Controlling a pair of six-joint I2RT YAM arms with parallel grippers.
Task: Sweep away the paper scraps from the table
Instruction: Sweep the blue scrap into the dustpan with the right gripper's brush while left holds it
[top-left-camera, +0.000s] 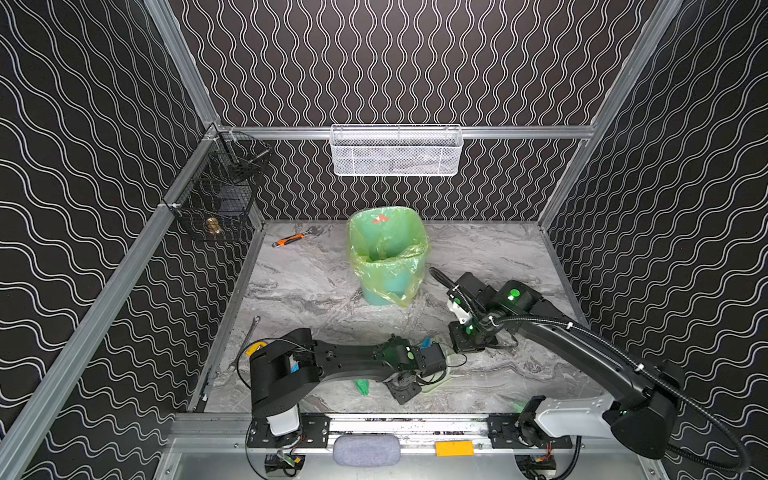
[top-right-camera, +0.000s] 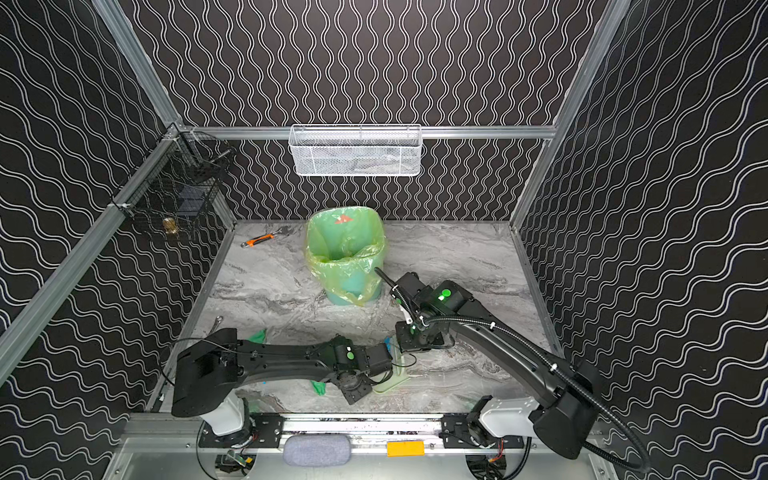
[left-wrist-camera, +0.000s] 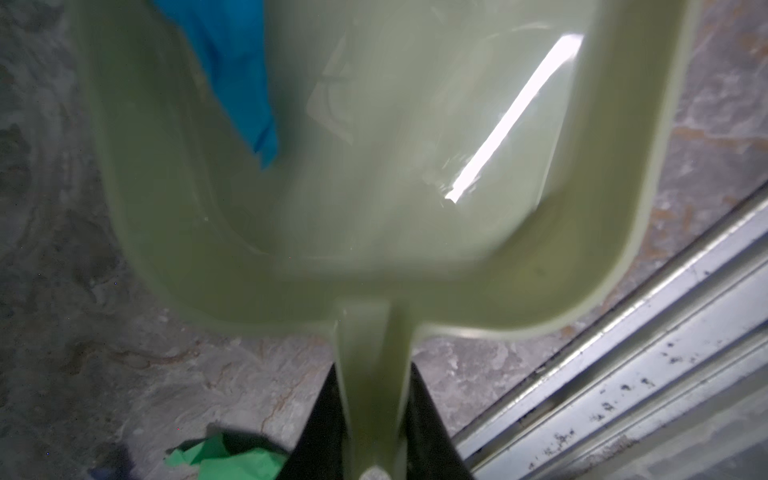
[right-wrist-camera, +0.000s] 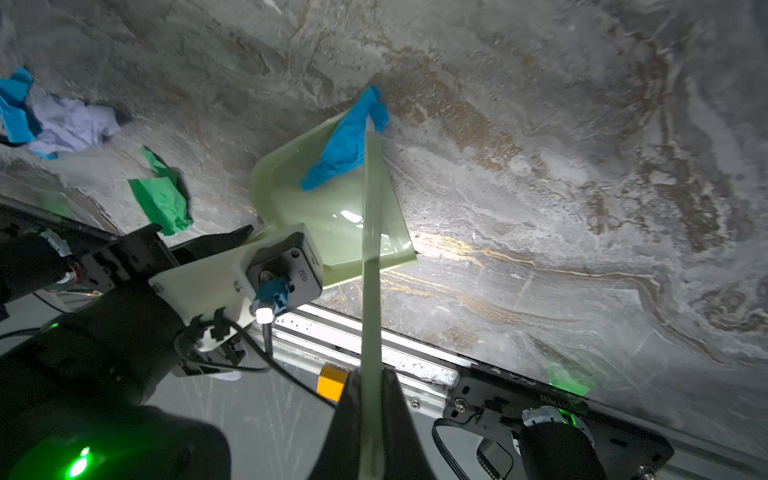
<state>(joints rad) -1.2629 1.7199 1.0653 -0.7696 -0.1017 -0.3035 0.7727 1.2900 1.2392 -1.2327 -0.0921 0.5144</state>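
Note:
My left gripper (left-wrist-camera: 374, 370) is shut on the handle of a pale green dustpan (left-wrist-camera: 374, 166), which lies on the table (top-left-camera: 519, 266) near the front middle. My right gripper (right-wrist-camera: 371, 374) is shut on a thin pale green stick (right-wrist-camera: 371, 249), seen edge-on. The stick's far end touches a bright blue paper scrap (right-wrist-camera: 345, 141) lying half in the dustpan's mouth (right-wrist-camera: 332, 208). A green scrap (right-wrist-camera: 160, 195) lies beside the left arm. A lilac scrap (right-wrist-camera: 75, 124) and another blue one (right-wrist-camera: 14, 104) lie further off. In both top views the green scrap (top-left-camera: 362, 386) shows under the left arm.
A bin lined with a green bag (top-left-camera: 386, 257) stands behind the grippers. An orange-handled wrench (top-left-camera: 291, 240) lies at the back left, a spanner (top-left-camera: 249, 332) and a yellow tape measure (top-left-camera: 255, 348) by the left rail. A white basket (top-left-camera: 397, 151) and a black basket (top-left-camera: 220, 187) hang above.

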